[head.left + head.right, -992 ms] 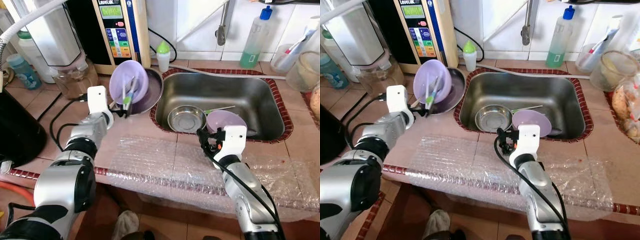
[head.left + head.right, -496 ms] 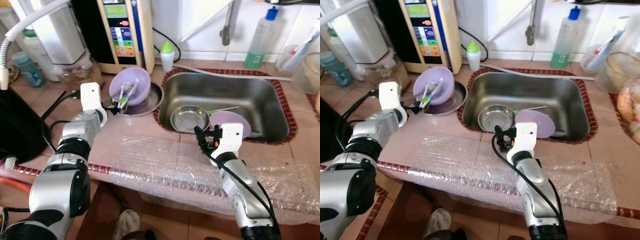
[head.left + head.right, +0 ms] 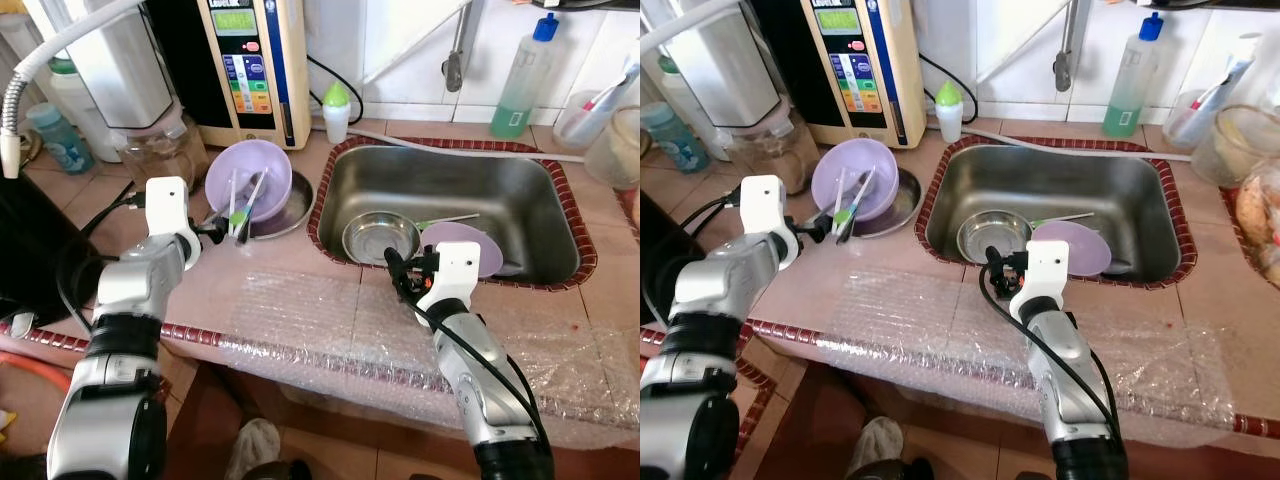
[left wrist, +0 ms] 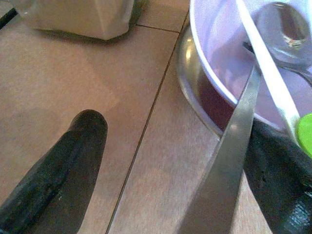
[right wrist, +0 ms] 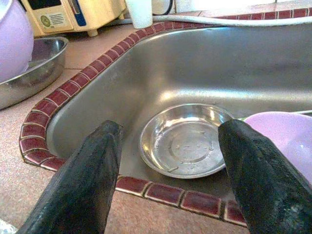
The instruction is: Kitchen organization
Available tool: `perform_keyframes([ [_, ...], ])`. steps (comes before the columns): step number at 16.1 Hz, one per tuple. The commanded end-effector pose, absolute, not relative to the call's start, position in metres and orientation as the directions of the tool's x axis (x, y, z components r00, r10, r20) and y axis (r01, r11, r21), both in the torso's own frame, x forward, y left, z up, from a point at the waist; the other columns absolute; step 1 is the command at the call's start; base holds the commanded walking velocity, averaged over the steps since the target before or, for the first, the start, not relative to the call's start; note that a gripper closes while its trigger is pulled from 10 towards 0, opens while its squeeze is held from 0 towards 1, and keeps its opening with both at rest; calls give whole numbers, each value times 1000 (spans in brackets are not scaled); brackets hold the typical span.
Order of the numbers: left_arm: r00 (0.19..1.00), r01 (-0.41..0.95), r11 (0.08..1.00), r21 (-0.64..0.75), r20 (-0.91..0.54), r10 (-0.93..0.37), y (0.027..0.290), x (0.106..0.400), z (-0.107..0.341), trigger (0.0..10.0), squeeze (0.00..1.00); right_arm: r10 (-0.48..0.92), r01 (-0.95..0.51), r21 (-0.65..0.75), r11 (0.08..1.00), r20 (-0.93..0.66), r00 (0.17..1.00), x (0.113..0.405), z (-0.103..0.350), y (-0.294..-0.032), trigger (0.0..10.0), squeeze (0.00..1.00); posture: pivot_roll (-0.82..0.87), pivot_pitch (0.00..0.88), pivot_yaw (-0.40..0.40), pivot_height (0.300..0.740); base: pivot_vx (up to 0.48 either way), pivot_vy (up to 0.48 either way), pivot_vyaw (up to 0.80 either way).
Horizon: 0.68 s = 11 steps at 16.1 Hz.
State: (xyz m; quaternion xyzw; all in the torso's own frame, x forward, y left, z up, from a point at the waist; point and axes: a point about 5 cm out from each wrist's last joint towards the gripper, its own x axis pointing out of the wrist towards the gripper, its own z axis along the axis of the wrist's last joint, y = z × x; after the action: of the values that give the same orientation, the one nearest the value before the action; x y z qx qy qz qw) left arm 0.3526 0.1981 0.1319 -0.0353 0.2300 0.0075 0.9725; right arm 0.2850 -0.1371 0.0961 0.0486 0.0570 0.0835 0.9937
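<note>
Tiled counter (image 3: 290,265) of pinkish-brown colour runs across the kitchen, and a sheet of bubble wrap (image 3: 330,320) covers its near edge, under the right arm.

Just past the wrap, the right gripper (image 3: 402,283) hovers at the near rim of the steel sink (image 3: 450,190). Its two black fingers (image 5: 87,175) stand wide apart and hold nothing. Directly ahead of them, on the sink floor, lies a small steel dish (image 5: 185,141). Beside the dish, on the gripper's right, a purple bowl (image 3: 462,245) rests in the sink, and a thin utensil (image 3: 447,220) lies behind these two.

On the other side, the left gripper (image 3: 218,229) is low over the counter, at the near edge of a steel plate (image 3: 285,205). A purple bowl (image 3: 248,178) sits on this plate, straight in front of the gripper, with a spoon (image 4: 287,34) and a white stick with a green end (image 4: 273,83) inside it. The gripper's fingers (image 4: 63,165) are spread. A flat steel handle (image 4: 229,161) lies against the inner side of one finger and reaches up into the bowl; the other finger is apart from it, so it seems not clamped, but I cannot be sure.

Farther from the left gripper stand a glass jar (image 3: 155,150), a water machine (image 3: 250,60) and a small white bottle with green cap (image 3: 337,110). Behind the sink, far from the right gripper, a green soap bottle (image 3: 522,75) stands by the tiled wall.
</note>
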Motion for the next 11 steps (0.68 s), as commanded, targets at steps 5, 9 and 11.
perform_keyframes([
  [5,895,-47,998,-44,-446,22,204,335,144,10000,0,192,-173,130,976,-148,970,290,85,-130,10000,0,33,0,141,740,0,0,0],
  [9,901,-28,998,-51,-434,3,199,325,157,10000,0,197,-179,126,976,-147,969,293,84,-130,10000,0,44,0,136,740,0,0,0],
  [11,899,2,998,-69,-437,-32,189,319,157,10000,0,197,-180,123,976,-150,969,294,83,-130,10000,0,47,0,132,740,0,0,0],
])
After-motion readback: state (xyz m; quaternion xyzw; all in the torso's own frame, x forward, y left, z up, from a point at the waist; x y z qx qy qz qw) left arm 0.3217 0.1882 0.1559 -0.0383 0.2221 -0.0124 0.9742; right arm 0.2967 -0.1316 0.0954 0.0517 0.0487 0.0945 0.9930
